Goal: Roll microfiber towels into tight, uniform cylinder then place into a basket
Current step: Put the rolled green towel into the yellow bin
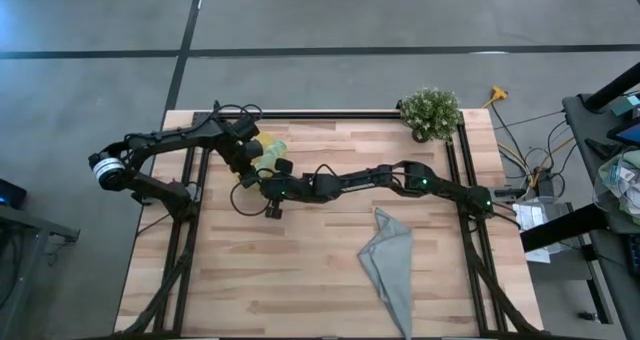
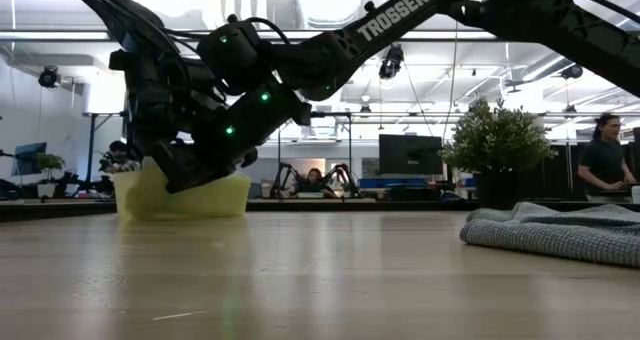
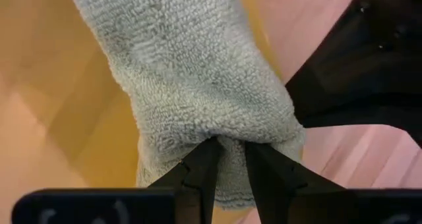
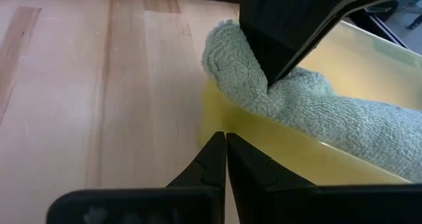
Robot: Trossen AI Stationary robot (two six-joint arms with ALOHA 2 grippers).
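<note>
The light green microfiber towel (image 4: 316, 109), rolled up, lies in the yellow basket (image 4: 283, 151) at the table's far left (image 1: 266, 146). One end of the roll sticks out over the basket's rim. My left gripper (image 3: 231, 148) comes down over the basket and is shut on that end. My right gripper (image 4: 225, 137) is shut and empty. It reaches in low from the right, its tips just outside the basket's near wall. The grey-blue towel (image 1: 390, 265) lies loosely crumpled on the table at the near right. My left gripper pinches the rolled green towel's end (image 3: 227, 128) between its two fingers, and the pile bunches in at the fingertips (image 4: 277, 66). The fingers slant steeply down from above. The roll lies in the basket, its held end raised over the rim. My right gripper's shut tips stand at the basket's outer wall (image 4: 214, 128); I cannot tell whether they touch it.
A potted plant (image 1: 432, 112) stands at the far right corner. My right arm (image 1: 400, 177) stretches across the table's middle. Bare wood lies along the near left. People and desks show in the room beyond the table.
</note>
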